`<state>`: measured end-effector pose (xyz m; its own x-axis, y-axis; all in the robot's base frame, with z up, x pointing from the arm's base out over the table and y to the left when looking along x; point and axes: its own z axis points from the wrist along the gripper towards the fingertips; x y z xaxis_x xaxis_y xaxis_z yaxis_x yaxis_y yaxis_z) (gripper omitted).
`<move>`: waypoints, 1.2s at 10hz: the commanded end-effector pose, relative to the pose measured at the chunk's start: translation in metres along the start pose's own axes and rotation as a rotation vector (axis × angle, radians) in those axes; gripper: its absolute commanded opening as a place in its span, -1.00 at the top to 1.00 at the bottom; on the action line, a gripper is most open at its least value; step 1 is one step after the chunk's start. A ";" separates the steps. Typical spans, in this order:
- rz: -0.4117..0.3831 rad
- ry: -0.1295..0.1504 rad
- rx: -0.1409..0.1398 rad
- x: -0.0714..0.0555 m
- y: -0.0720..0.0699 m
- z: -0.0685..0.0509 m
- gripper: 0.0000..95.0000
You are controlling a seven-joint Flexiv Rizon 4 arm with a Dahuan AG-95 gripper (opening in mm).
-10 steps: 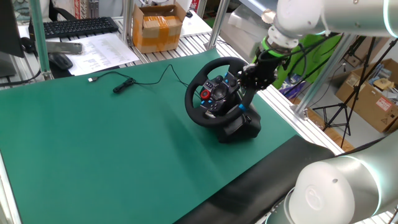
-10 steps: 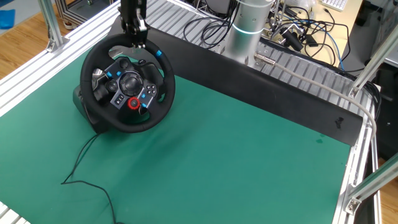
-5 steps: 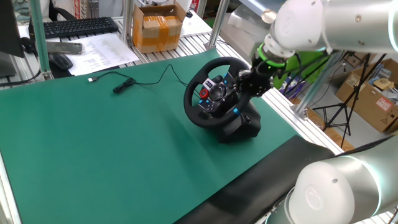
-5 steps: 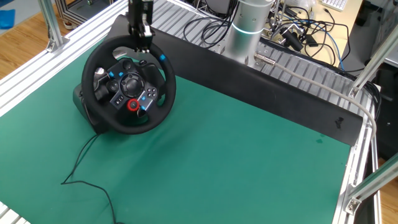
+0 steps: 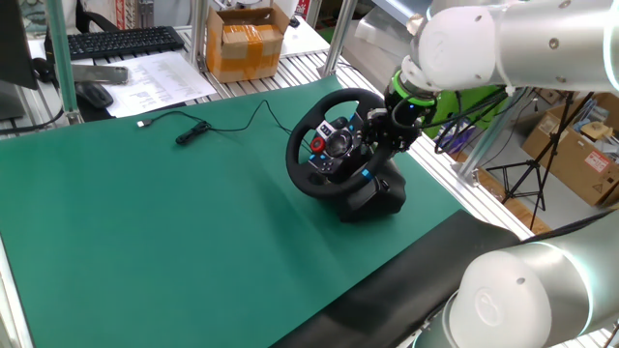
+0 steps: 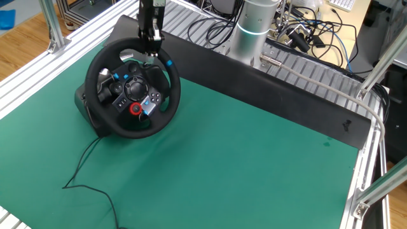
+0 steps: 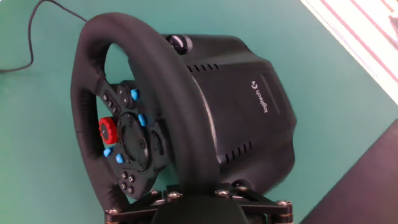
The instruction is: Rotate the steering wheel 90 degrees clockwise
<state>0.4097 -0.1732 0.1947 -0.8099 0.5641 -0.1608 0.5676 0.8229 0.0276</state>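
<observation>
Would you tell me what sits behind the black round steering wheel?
Behind the black round steering wheel sits its black boxy base on the green mat. The wheel's mounting to the base is hidden.

We see a robotics lab: a green matted workbench framed by silver aluminium extrusion posts. At eleven o'clock lie a black computer keyboard and a brown cardboard box; in the other fixed view, tangled black cables crowd one o'clock.
</observation>
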 end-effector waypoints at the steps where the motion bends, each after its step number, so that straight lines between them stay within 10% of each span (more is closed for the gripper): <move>1: -0.012 0.007 0.004 0.000 0.000 -0.007 -1.00; 8: -0.055 0.054 0.050 0.009 0.008 -0.050 -1.00; 12: -0.043 0.101 0.049 -0.002 0.036 -0.075 -1.00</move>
<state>0.4219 -0.1388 0.2696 -0.8439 0.5338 -0.0540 0.5358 0.8438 -0.0312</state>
